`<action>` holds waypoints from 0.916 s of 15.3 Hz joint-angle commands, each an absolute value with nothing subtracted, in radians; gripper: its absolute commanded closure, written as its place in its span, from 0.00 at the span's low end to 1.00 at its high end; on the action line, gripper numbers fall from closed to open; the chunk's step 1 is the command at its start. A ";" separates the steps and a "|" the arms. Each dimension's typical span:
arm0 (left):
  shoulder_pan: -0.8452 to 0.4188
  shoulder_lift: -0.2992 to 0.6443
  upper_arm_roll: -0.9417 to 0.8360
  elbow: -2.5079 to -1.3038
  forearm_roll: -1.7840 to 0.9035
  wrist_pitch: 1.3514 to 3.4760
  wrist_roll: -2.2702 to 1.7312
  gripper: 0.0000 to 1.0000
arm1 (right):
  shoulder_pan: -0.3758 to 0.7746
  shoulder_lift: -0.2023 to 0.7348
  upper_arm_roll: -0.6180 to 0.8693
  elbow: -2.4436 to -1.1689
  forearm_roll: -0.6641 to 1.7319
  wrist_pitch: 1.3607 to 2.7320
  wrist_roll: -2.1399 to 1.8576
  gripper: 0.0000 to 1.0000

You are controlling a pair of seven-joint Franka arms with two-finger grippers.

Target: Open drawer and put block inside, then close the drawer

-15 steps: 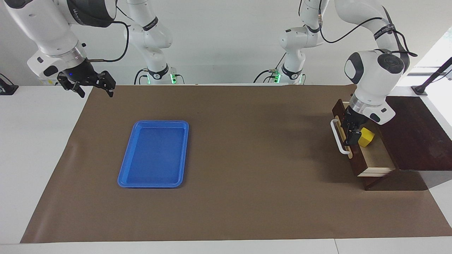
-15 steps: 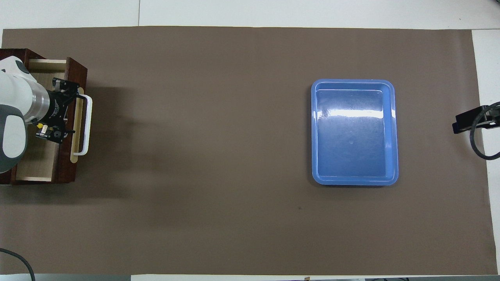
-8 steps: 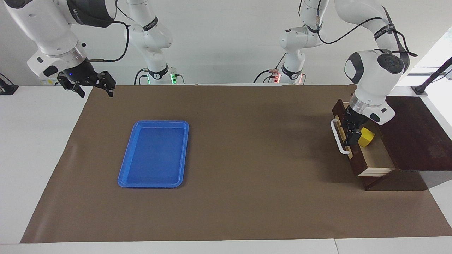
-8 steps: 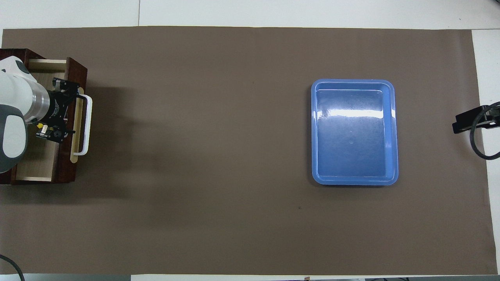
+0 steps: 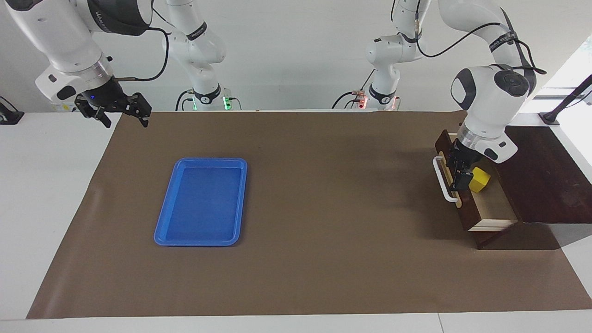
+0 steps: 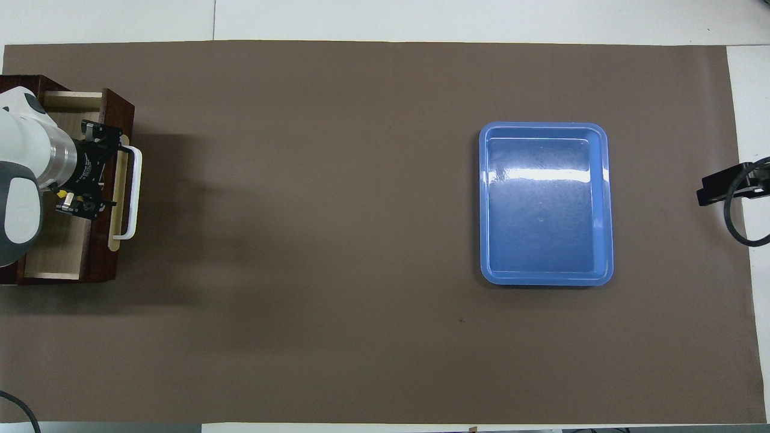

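Note:
The dark brown drawer (image 5: 467, 208) stands pulled out of its dark box (image 5: 545, 175) at the left arm's end of the table, its white bar handle (image 5: 444, 182) facing the table's middle. The yellow block (image 5: 481, 179) lies in the drawer's pale interior, just inside the front panel. My left gripper (image 5: 460, 178) is open and hangs over the drawer's front edge right beside the block. In the overhead view the left gripper (image 6: 89, 168) covers most of the block (image 6: 60, 193). My right gripper (image 5: 124, 115) waits, open and empty, above the mat's edge at the right arm's end.
A blue plastic tray (image 5: 201, 202) lies empty on the brown mat toward the right arm's end; it also shows in the overhead view (image 6: 544, 204). Bare brown mat (image 5: 333, 194) lies between the tray and the drawer.
The left gripper has edged slightly sideways over the drawer. The block, the drawer and the right arm have not visibly moved.

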State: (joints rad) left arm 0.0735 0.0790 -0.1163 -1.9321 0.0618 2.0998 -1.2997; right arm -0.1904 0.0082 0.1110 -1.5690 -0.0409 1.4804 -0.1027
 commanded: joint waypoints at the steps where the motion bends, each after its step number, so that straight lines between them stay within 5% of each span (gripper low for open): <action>1: 0.094 0.095 -0.129 -1.896 0.146 2.086 -1.203 0.00 | -0.212 -0.003 0.124 -1.575 -0.035 1.482 -0.092 0.00; 9: 0.115 0.092 -0.124 -1.913 0.146 2.100 -1.180 0.00 | -0.212 -0.003 0.124 -1.575 -0.037 1.482 -0.092 0.00; 14: 0.242 0.081 -0.123 -1.947 0.147 2.177 -0.906 0.00 | -0.212 -0.002 0.124 -1.574 -0.035 1.483 -0.092 0.00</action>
